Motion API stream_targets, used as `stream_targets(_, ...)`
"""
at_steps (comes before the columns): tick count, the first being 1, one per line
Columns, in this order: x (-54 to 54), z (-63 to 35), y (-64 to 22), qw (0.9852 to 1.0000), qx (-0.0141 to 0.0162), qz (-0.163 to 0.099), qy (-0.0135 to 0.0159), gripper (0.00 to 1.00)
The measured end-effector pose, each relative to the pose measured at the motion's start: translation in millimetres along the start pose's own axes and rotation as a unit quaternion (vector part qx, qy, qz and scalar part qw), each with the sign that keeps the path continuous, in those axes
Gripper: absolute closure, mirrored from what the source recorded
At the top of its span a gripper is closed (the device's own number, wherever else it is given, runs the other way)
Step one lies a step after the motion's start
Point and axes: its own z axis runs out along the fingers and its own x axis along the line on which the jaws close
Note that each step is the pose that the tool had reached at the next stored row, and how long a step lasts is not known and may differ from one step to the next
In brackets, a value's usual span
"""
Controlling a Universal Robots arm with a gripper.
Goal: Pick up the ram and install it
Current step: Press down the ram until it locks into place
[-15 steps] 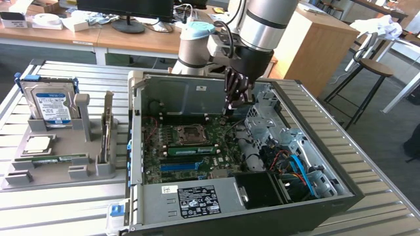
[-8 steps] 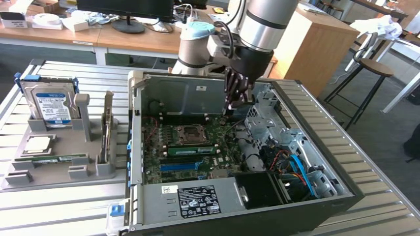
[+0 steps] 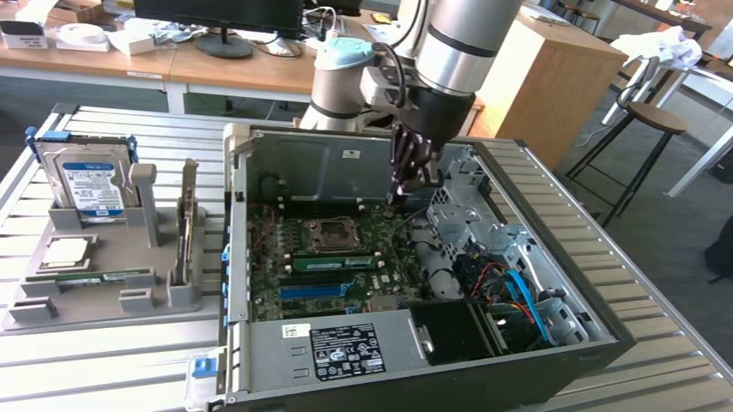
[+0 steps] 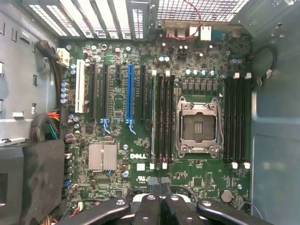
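Note:
A green ram stick (image 3: 332,262) stands on edge in a motherboard slot inside the open computer case (image 3: 235,257), just in front of the CPU socket (image 3: 332,232). In the wrist view its thin pale top edge (image 4: 153,117) runs beside the black memory slots. A second thin green stick (image 3: 98,277) stands on edge in the grey holder on the exterior view's left. My gripper (image 3: 410,184) hangs above the rear of the motherboard, pointing down, well clear of both sticks. Its black fingers (image 4: 150,206) are shut together with nothing between them (image 4: 161,199).
The grey holder (image 3: 29,313) also carries a hard drive (image 3: 92,184), an upright expansion card (image 3: 187,232) and a processor (image 3: 63,251). Inside the case, a long blue slot (image 4: 130,93) sits on the motherboard, and a drive cage and blue cables (image 3: 521,292) crowd the exterior view's right. A stool (image 3: 653,120) stands behind.

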Motion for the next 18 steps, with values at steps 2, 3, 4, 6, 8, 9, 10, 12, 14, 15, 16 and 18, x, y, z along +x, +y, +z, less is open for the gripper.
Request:
stream_targets(2,0.1,2.3,-0.1,1.0,0.0,0.0,0.0,0.9)
stream_targets(3,0.1,3.6,-0.1,1.0,0.0,0.0,0.0,0.9)
stream_targets(4,0.1,4.9,-0.1,1.0,0.0,0.0,0.0,0.9)
stream_targets(6,0.2,7.4,-0.2,1.0,0.0,0.0,0.0,0.9)
stream_targets(8,0.3,9.9,-0.3,1.0,0.0,0.0,0.0,0.9)
stream_targets(9,0.3,11.2,-0.4,1.0,0.0,0.0,-0.0001,0.9)
stream_targets(10,0.3,12.4,-0.4,1.0,0.0,0.0,0.0,0.9)
stream_targets(12,0.4,14.7,-0.5,1.0,0.0,0.0,0.0,0.9)
stream_targets(14,0.4,16.8,-0.6,1.0,0.0,0.0,0.0,0.9)
stream_targets(15,0.4,17.6,-0.6,1.0,0.0,0.0,0.0,0.9)
stream_targets(16,0.5,18.6,-0.6,1.0,0.0,0.0,0.0,0.9)
stream_targets(18,0.5,20.4,-0.7,1.0,0.0,0.0,0.0,0.9)
